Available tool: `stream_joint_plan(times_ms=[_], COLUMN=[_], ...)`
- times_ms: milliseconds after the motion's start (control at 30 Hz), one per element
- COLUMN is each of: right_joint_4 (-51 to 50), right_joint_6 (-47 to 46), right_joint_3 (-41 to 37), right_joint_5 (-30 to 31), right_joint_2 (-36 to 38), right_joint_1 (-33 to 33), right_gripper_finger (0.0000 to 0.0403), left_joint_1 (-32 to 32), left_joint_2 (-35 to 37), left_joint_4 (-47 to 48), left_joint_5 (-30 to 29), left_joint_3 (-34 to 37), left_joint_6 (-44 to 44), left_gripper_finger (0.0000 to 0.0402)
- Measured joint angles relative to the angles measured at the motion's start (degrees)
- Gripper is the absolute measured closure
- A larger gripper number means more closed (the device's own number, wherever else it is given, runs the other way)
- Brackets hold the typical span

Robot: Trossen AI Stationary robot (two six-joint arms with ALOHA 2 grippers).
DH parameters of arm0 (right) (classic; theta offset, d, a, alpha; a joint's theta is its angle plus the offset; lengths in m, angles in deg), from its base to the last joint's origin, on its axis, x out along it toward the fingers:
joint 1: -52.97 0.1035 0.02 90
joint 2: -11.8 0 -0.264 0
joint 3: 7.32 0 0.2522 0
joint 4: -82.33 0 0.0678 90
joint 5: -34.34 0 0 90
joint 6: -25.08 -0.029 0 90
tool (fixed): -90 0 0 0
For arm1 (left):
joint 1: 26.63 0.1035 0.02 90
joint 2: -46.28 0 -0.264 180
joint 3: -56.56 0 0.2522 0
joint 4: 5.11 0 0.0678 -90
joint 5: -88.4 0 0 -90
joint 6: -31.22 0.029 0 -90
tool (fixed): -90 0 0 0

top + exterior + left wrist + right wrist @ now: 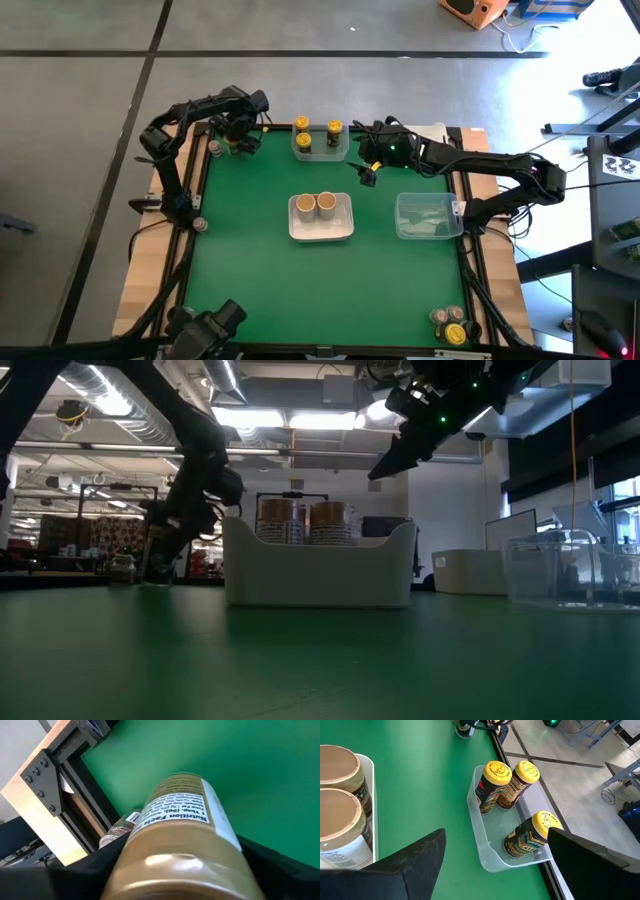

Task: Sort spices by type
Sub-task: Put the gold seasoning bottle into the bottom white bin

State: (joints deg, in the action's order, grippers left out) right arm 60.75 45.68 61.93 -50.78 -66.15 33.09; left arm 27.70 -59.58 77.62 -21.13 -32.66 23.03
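A tan-capped spice jar [185, 820] with a white nutrition label fills the left wrist view. It stands at the table's far left corner, with my left gripper [237, 140] down over it. A second small jar [117, 829] stands beside it by the black frame rail. My right gripper [368, 172] hangs open above the mat, between the clear tub [481, 851] holding three yellow-capped jars and the white tub [345, 232] holding two tan-capped jars. My left gripper has one finger [75, 875] on each side of the tan-capped jar's upper body [150, 845], just below the cap. The fingers come steeply from above, slanting toward the far left corner. The jar itself hides its base, so whether it stands on the mat I cannot tell.
An empty clear tub [428, 215] stands at the right side of the mat. Several more jars [450, 322] cluster at the near right corner. The black frame rail [47, 780] and wooden edge run close past the left gripper. Bare green mat lies toward the near edge.
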Motion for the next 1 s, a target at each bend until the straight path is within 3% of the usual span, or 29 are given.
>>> stream_joint_plan(times_ms=[67, 267, 500, 1000], right_joint_4=[0.01, 0.0, 0.0, 0.38], right_joint_6=[0.0, 0.02, -0.86, -1.01], right_joint_3=[0.0, 0.0, 0.0, 0.0], right_joint_5=[0.0, 0.0, 0.0, 0.0], right_joint_2=[0.0, 0.0, 0.0, 0.0], right_joint_1=[0.0, 0.0, -0.02, 0.0], right_gripper_finger=[0.0055, 0.0055, 0.0055, 0.0055], left_joint_1=[0.0, -1.26, -6.32, -28.71], left_joint_2=[0.04, 0.56, 7.92, 27.34], left_joint_4=[0.13, 0.57, 0.85, 0.4], left_joint_5=[-0.02, -0.11, 0.02, 6.56], left_joint_3=[-0.03, 0.01, 0.02, -0.02], left_joint_6=[0.58, 2.43, 1.22, -0.93], left_gripper_finger=[0.014, 0.014, 0.014, 0.0137])
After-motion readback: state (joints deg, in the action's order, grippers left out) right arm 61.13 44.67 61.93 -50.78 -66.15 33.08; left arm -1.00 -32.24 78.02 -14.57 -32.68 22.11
